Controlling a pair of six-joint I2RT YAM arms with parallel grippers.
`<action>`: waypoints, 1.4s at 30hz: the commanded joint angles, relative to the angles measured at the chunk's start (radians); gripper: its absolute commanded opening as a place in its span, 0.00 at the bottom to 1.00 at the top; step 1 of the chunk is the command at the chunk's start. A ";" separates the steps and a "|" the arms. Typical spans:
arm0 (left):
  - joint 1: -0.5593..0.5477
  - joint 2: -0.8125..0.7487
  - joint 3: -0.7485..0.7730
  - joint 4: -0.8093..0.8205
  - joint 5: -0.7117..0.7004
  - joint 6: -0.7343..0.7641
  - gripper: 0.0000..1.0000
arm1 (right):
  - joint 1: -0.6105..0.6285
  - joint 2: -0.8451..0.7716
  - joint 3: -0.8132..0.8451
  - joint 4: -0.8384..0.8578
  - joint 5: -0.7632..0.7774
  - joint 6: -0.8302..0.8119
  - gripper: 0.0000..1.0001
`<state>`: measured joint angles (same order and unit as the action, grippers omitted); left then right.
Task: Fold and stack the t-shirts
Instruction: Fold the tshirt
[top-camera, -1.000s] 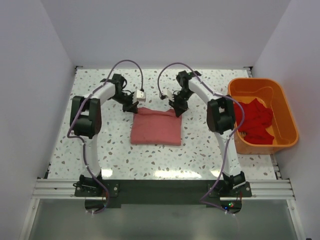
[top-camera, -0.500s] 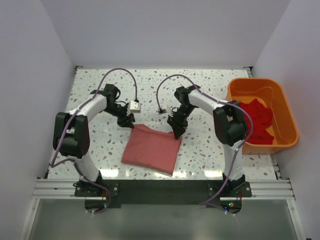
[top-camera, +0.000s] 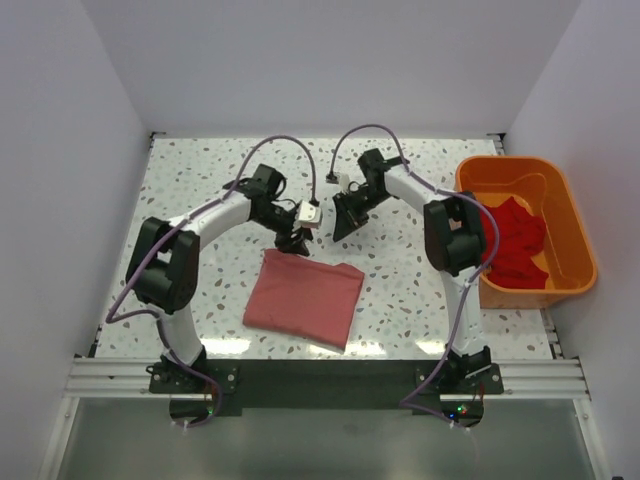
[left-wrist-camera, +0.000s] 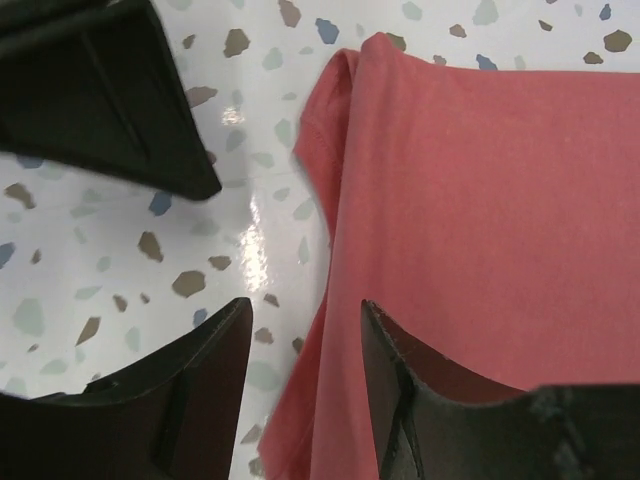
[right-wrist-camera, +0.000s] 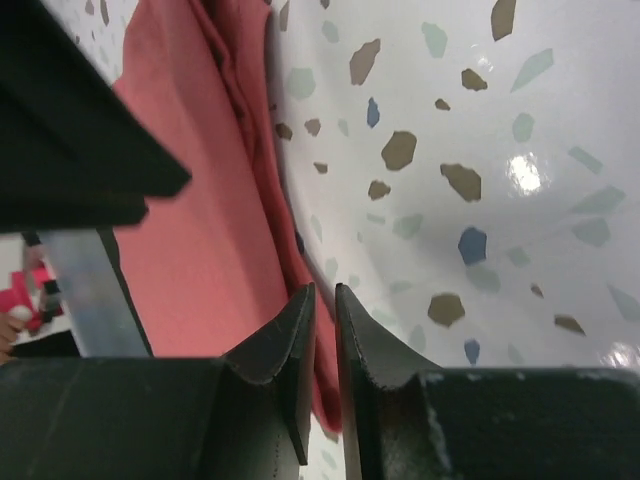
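Observation:
A folded pink-red t-shirt lies flat on the speckled table, slightly askew, near the front middle. My left gripper hovers just above the shirt's far edge. In the left wrist view the left gripper is open, with the shirt's folded edge below and nothing between the fingers. My right gripper is beyond the shirt's far right corner, clear of it. In the right wrist view the right gripper has its fingers nearly together and empty, with the shirt behind.
An orange bin stands at the table's right edge with several crumpled red t-shirts in it. White walls close in the left, far and right sides. The arm bases sit on the rail at the near edge.
Both grippers dragged the folded shirt toward the near edge, then let it go. The right gripper has drawn back toward the far side; the left has shifted right over the shirt's far edge.

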<state>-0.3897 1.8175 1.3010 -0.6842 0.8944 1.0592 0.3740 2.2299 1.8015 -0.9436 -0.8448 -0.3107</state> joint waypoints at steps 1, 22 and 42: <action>-0.041 0.042 0.032 0.046 0.046 -0.045 0.52 | 0.025 0.045 0.021 0.139 -0.076 0.199 0.17; -0.086 0.144 0.073 -0.093 0.051 0.059 0.00 | 0.092 0.215 0.051 0.080 -0.039 0.182 0.17; -0.086 0.138 0.003 0.222 -0.057 -0.100 0.00 | 0.114 0.260 0.107 -0.040 -0.014 0.078 0.16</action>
<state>-0.4721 1.9591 1.3178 -0.5831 0.8707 1.0008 0.4843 2.4657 1.8790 -0.9806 -0.9657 -0.1791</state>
